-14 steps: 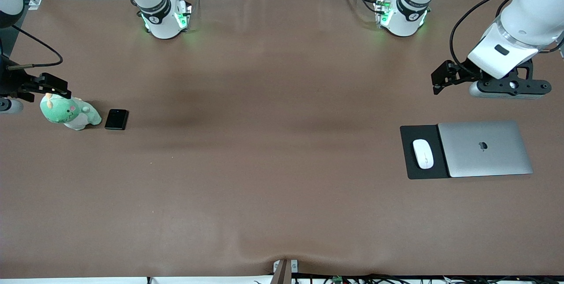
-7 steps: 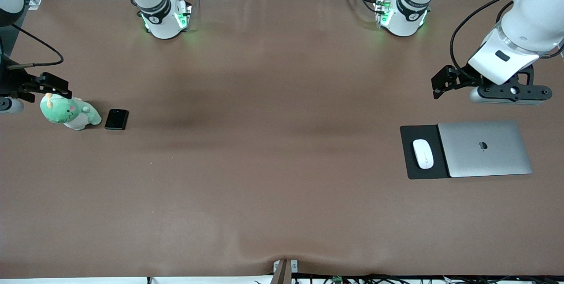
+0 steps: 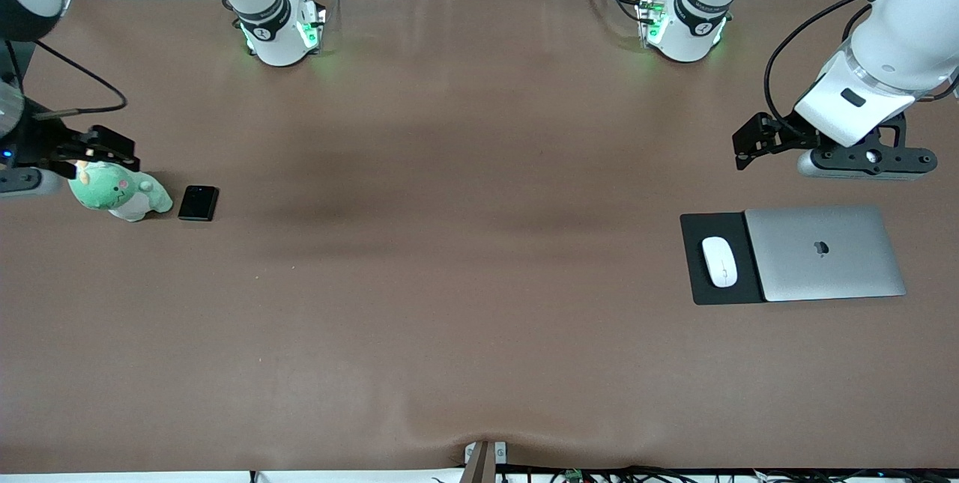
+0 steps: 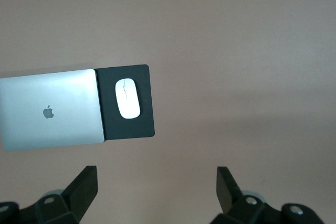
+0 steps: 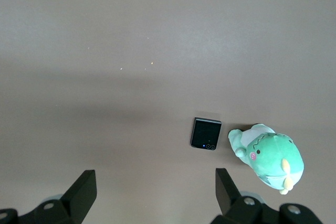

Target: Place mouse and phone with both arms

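Since a second ago the right gripper point(image 3: 112, 150) has shifted a little toward the table's middle, and the left gripper point(image 3: 749, 140) has barely moved. We see the brown table point(image 3: 464, 281), then the laptop point(image 3: 824, 253) touching the pad point(image 3: 715, 288); the mouse point(image 3: 719, 261) lies on this pad. The toy point(image 3: 118, 191) is just beside the phone point(image 3: 198, 203). Both grippers hang with fingers spread, the left point(image 4: 156, 187) over bare table near the laptop, the right point(image 5: 155, 192) over the toy.
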You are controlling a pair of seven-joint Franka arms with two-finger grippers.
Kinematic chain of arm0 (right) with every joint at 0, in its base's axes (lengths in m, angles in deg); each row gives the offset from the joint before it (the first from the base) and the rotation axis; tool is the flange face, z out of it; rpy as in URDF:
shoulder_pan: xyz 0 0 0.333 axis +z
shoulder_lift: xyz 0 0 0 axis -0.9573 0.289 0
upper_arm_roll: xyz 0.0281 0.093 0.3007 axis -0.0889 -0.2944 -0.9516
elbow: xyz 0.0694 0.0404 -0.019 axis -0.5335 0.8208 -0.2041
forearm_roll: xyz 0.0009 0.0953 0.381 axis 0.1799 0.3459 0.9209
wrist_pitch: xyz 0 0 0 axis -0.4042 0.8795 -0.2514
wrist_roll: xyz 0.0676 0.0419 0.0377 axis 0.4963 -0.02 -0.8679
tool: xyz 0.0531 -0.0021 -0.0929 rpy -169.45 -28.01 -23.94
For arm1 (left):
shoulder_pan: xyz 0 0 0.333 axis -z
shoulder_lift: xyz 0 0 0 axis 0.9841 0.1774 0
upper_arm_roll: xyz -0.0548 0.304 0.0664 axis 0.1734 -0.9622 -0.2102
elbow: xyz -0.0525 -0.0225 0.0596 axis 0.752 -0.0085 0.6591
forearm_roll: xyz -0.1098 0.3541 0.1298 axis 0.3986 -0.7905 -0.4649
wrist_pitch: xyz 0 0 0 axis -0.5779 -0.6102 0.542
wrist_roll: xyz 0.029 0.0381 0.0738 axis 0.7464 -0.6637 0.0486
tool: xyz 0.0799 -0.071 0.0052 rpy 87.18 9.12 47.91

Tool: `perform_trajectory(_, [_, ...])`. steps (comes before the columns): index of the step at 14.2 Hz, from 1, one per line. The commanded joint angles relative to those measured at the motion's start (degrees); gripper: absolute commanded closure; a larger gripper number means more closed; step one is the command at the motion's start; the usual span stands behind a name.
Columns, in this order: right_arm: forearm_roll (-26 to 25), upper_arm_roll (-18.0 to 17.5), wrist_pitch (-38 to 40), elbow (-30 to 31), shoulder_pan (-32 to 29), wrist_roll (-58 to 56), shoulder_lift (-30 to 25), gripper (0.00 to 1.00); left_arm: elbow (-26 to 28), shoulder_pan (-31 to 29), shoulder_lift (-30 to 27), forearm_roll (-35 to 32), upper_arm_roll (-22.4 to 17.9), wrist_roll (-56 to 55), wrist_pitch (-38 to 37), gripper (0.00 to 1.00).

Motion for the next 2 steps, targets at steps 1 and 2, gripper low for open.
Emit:
perform_trajectory(1, [-1.6, 0.2, 0.2, -0.5, 1.4, 2.2, 0.0, 0.00, -0.9, -0.1, 0.2, -0.6, 0.4, -1.4, -0.8, 0.00])
perform_trajectory(2, [-1.6, 0.3, 0.4, -0.7, 1.4, 2.6, -0.1, 0.00, -0.8, -0.1, 0.1, -0.7, 0.4, -1.5, -0.8, 0.00])
